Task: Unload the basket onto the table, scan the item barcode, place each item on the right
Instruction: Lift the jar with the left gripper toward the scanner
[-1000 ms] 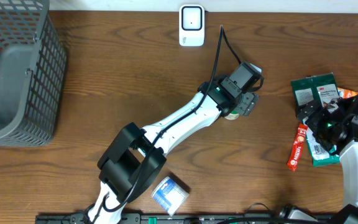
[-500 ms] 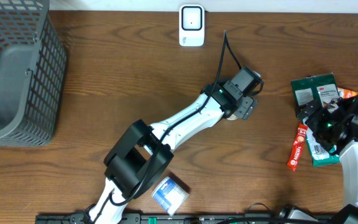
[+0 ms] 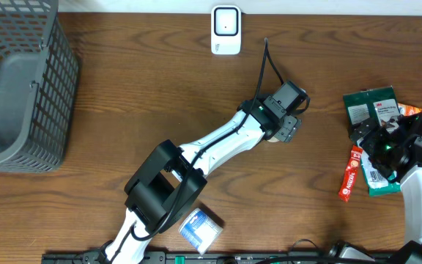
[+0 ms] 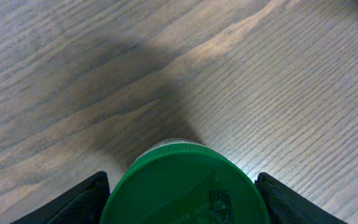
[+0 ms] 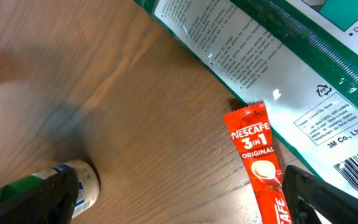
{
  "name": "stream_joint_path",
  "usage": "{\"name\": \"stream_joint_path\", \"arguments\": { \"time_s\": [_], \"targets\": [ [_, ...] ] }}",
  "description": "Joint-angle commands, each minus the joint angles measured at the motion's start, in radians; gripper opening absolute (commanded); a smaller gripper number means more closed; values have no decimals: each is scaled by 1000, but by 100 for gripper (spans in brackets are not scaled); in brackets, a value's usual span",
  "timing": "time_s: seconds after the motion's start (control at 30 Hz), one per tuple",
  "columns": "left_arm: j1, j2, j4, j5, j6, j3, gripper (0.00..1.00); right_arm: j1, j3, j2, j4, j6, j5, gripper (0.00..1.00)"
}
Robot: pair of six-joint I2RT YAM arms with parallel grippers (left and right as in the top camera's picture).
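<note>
Bottle [image 4: 166, 180] with a green cap lies on the brown wood-grain table [image 3: 138, 95], below and right of the white scanner [image 3: 226, 30], its cap between the left gripper's [image 4: 182, 190] open fingers. Further right of the scanner, the right gripper [image 5: 185, 196] hangs wide open over a red sachet [image 5: 257, 155] reading "NESCAFE 3IN1 ORIGINAL" and a green packet [image 5: 278, 56] marked "3M Co., Ltd." A grey mesh basket [image 3: 20, 81] sits far left of the scanner.

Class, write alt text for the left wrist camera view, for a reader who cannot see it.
A round green lid fills the bottom centre, flanked by two dark fingers, one at each lower corner; whether they grip it is unclear. Behind lies a wood-grain table with a soft shadow above the lid.
</note>
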Motion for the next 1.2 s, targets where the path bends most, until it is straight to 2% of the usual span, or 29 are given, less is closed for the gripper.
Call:
{"name": "stream_joint_path", "arguments": {
  "time_s": [0.0,0.1,0.17,0.37,0.5,0.73,0.9,0.97,1.17],
  "targets": [
    [-2,14,-19,-2,14,-19,75,-11,5,2,0,4,-11,99],
    [-2,14,-24,-2,14,-19,75,-11,5,2,0,4,-11,99],
    [-2,14,-27,-2,14,-19,87,-11,5,2,0,4,-11,99],
    [-2,27,-35,-2,14,-19,88,-11,5,2,0,4,-11,99],
    [-2,27,-16,-2,13,-19,80,-11,5,2,0,4,-11,99],
    [-2,27,-34,-2,14,-19,78,-11,5,2,0,4,-11,99],
    [-2,27,-23,-4,26,-18,68,-11,5,2,0,4,-11,99],
    [-2,21,-10,-39,42,-18,65,-11,5,2,0,4,-11,99],
    [-2,-34,-6,-190,71,-17,65,-11,5,2,0,4,-11,99]
  ]
}}
